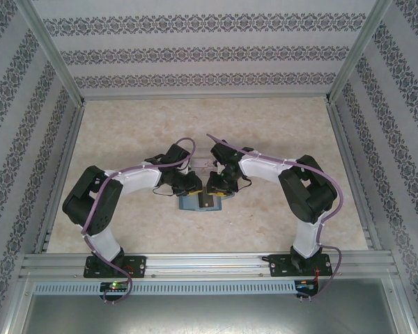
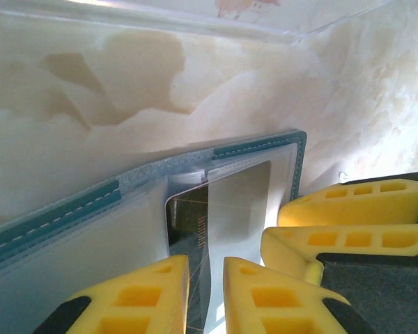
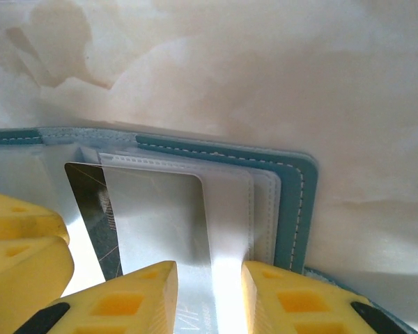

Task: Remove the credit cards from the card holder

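The teal-blue card holder (image 1: 195, 204) lies open on the table between both arms. Its teal stitched edge (image 2: 258, 146) frames grey-blue clear sleeves. A black credit card (image 2: 188, 223) pokes partway out of a sleeve, and the rest of it lies under the cloudy plastic. My left gripper (image 2: 205, 296) is low over the black card's edge, its jaws a narrow gap apart and nothing gripped. My right gripper (image 3: 209, 296) is part open over the covered part of the black card (image 3: 160, 216), beside the holder's corner (image 3: 292, 202). Both grippers (image 1: 193, 193) (image 1: 216, 193) nearly touch.
A clear plastic tray (image 2: 195, 17) stands just beyond the holder, also in the top view (image 1: 202, 165). The right gripper's yellow fingers (image 2: 348, 209) crowd the left wrist view. Patterned walls and metal rails (image 1: 63, 209) bound the marble table.
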